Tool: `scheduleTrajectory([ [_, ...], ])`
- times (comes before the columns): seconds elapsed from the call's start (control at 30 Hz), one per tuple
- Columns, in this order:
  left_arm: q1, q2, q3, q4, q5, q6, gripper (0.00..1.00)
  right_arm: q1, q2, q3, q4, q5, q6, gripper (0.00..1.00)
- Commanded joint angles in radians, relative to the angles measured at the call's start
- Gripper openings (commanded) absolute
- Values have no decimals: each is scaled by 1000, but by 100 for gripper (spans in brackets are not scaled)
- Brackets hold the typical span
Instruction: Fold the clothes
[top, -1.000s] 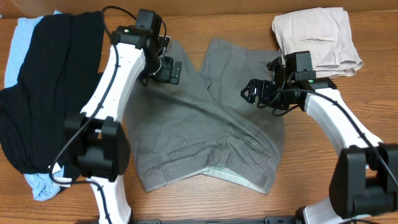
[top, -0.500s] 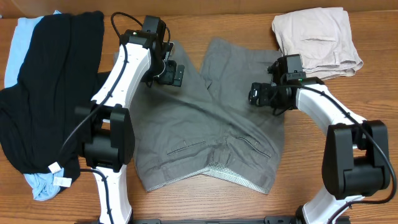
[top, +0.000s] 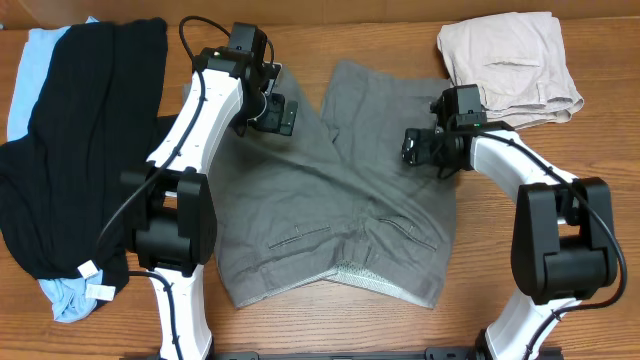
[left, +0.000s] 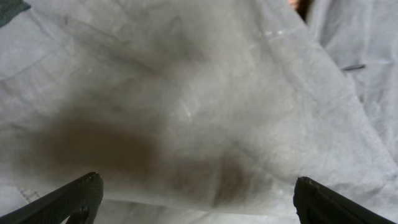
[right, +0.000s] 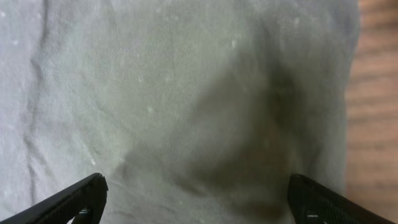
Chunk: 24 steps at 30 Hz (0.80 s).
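The clothes lie across the table. Large grey-olive shorts (top: 330, 200) are spread flat in the middle, waistband toward the front edge. My left gripper (top: 277, 114) hangs open over the upper left leg of the shorts. In the left wrist view its dark fingertips (left: 79, 196) stand wide apart above the grey cloth (left: 199, 112), with nothing between them. My right gripper (top: 416, 148) hovers open over the right leg, close to its outer edge. Both of its fingertips (right: 87, 194) frame bare fabric (right: 186, 93).
A black garment (top: 85, 150) lies on a light-blue one (top: 28, 60) at the left. Folded beige shorts (top: 505, 62) sit at the back right. Bare wooden table (right: 376, 124) shows just past the shorts' right edge.
The left gripper has come down slightly over the left leg. The right gripper has moved a little right and back over the right leg. Both stay open.
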Motion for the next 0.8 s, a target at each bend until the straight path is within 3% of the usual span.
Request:
scheduleTrajectory([
  [0.0, 6, 9, 20, 11, 14, 31, 100, 22, 102, -17, 17, -76, 1, 96],
  [0.5, 4, 9, 21, 82, 14, 51, 100, 79, 131, 55, 24, -103, -73, 92],
  [0.77, 3, 9, 65, 74, 41, 99, 100, 111, 130, 320, -199, -170, -74, 98],
])
